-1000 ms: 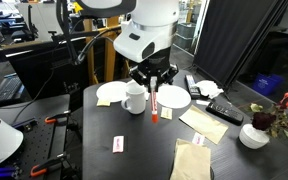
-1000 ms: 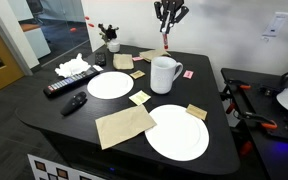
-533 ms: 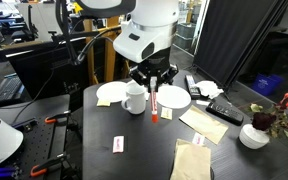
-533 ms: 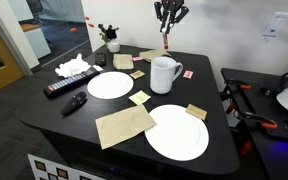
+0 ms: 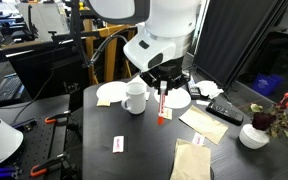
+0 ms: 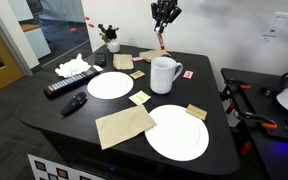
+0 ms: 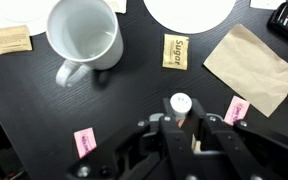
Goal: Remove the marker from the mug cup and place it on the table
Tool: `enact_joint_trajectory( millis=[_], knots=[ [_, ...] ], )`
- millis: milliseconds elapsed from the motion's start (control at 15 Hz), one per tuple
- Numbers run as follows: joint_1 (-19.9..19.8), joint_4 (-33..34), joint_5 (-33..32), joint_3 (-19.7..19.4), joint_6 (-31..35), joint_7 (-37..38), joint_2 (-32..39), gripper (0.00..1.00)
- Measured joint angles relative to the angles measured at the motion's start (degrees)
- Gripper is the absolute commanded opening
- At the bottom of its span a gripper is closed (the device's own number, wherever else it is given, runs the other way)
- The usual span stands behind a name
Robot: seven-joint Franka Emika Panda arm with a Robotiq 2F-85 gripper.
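A: Gripper (image 5: 162,86) status?

B: Closed on the marker (image 5: 162,104), clamped at its upper end. In both exterior views the red-orange barrel hangs below the fingers, close to upright. It leans slightly in an exterior view (image 6: 160,40).

A: Marker position relative to the mug cup (image 5: 135,98)?

B: Out of it and off to one side. In the wrist view the mug cup (image 7: 84,35) is empty, handle toward the lower left. The marker shows end-on as a pale round tip (image 7: 180,103) between the 2 fingers, well apart from the cup.

A: What is under the marker?

B: Bare dark tabletop (image 7: 134,95). A tan sugar packet (image 7: 175,51) lies just beyond the tip and a pink packet (image 7: 236,110) just beside it. A brown napkin (image 7: 249,65) lies farther out.

A: Is the lower end touching the tabletop?

B: No. In an exterior view it looks low beside a white plate (image 5: 176,97), but it hangs clear of the tabletop.

A: Mug cup upright?

B: Yes, it stands on the tabletop (image 6: 44,112), between 2 white plates, 1 nearer the camera (image 6: 177,133).
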Motion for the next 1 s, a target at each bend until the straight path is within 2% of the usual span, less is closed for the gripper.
enact_joint_trajectory(
  millis=[600, 1000],
  knots=[
    [1.1, 7.7, -0.8, 0.0, -3.3, 11.3, 6.8, 0.05],
    [2.5, 10.4, -5.5, -0.2, -3.5, 19.5, 12.8, 0.05]
  ],
)
